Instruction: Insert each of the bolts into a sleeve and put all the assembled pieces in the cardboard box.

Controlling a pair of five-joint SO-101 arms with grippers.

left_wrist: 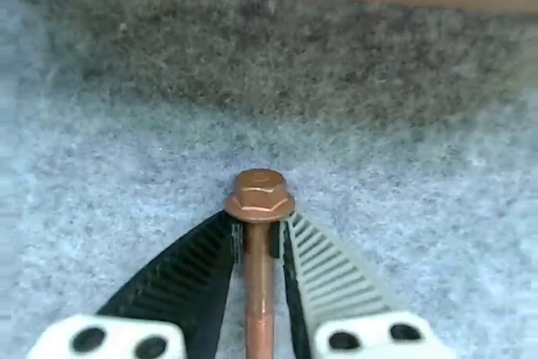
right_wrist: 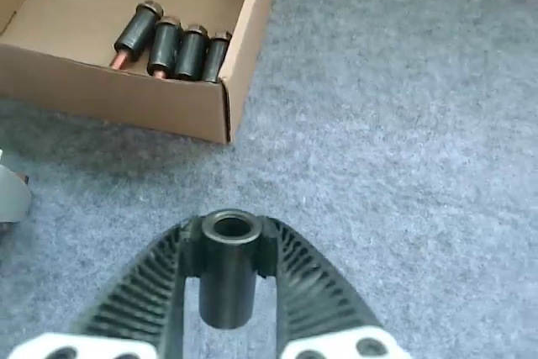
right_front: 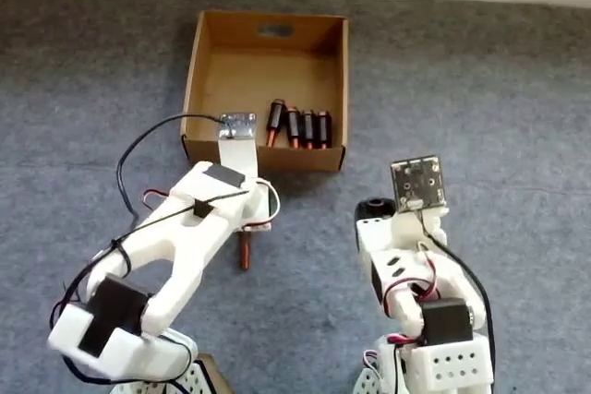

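Left gripper (left_wrist: 258, 233): clamped on the shank of a bolt (left_wrist: 259, 279), hex head proud of the tips; in the high view the bolt runs 12-to-6, just at 6 o'clock of the box (right_front: 268, 158). Right gripper (right_wrist: 229, 241): clamped on a sleeve (right_wrist: 227, 287), open bore clear of the tips, at about 3 o'clock from the bolt and apart from it. Mating likely turns on lining shank with bore, which do not look coaxial now; four assembled pieces (right_front: 300, 126) lie in the box's 5 o'clock corner.
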